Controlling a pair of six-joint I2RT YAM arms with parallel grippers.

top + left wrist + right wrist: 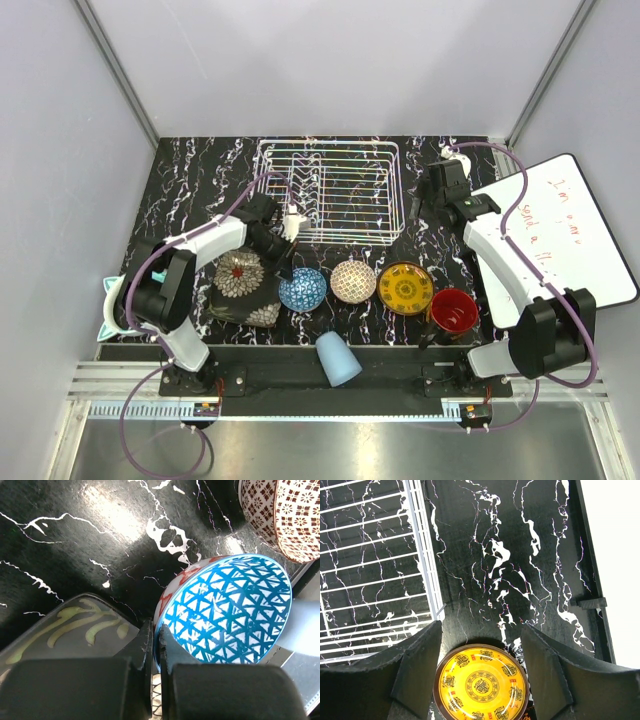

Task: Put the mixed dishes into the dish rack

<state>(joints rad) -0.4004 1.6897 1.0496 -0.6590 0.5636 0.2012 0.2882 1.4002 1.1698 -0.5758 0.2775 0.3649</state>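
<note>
My left gripper [287, 266] is shut on the near rim of the blue patterned bowl [302, 289], one finger inside and one outside [156, 632]. The bowl [230, 615] is low beside the black square floral plate [243, 285]; I cannot tell whether it is lifted. The beige patterned bowl [353, 281], yellow ornate plate [405, 287] and red-inside mug [453, 311] stand in a row to its right. The light-blue cup [338, 358] lies at the near edge. My right gripper [481, 630] is open and empty, high above the bare table top behind the yellow plate [481, 685]. The white wire dish rack [325, 190] holds no dishes.
A whiteboard [560, 235] with red writing lies at the right under the right arm. A teal item [108, 310] pokes out at the left edge by the left arm. The rack's right side [422, 555] is just left of the right gripper.
</note>
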